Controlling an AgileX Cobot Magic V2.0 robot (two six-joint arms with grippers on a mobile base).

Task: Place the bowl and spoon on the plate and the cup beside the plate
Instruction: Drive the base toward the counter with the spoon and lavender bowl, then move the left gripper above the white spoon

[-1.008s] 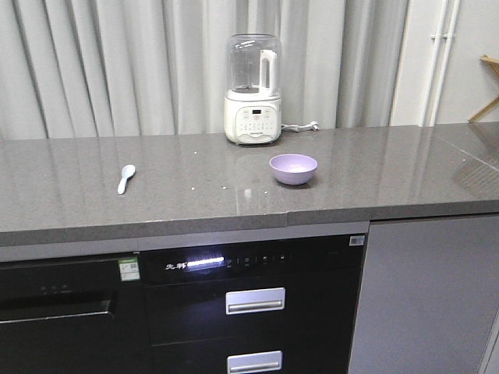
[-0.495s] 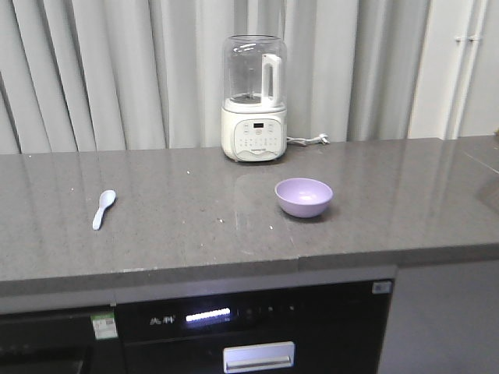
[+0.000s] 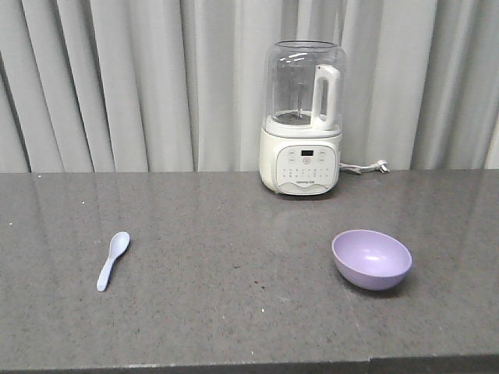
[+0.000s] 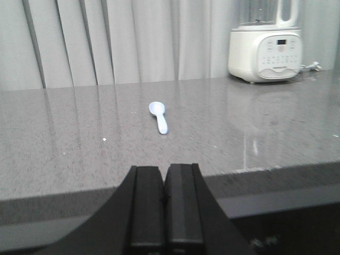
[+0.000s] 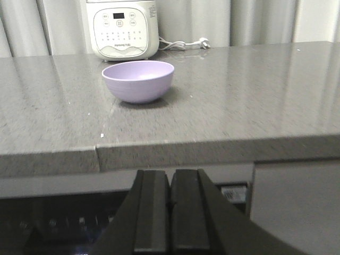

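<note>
The lavender bowl stands upright on the grey countertop at the right. The pale blue spoon lies flat on the left part of the counter, scoop pointing away. The plate and the cup are out of view. My left gripper is shut and empty, held in front of the counter's edge, short of the spoon. My right gripper is shut and empty too, above and in front of the counter edge, facing the bowl. Neither gripper shows in the front view.
A white blender with a clear jug stands at the back of the counter against grey curtains, its cord trailing right. A dark appliance front sits under the counter, with a grey cabinet door to its right.
The front view has closed in on the counter: bowl, spoon and blender now look larger and the oven front has dropped out of frame. Bowl and spoon keep their places on the counter.
</note>
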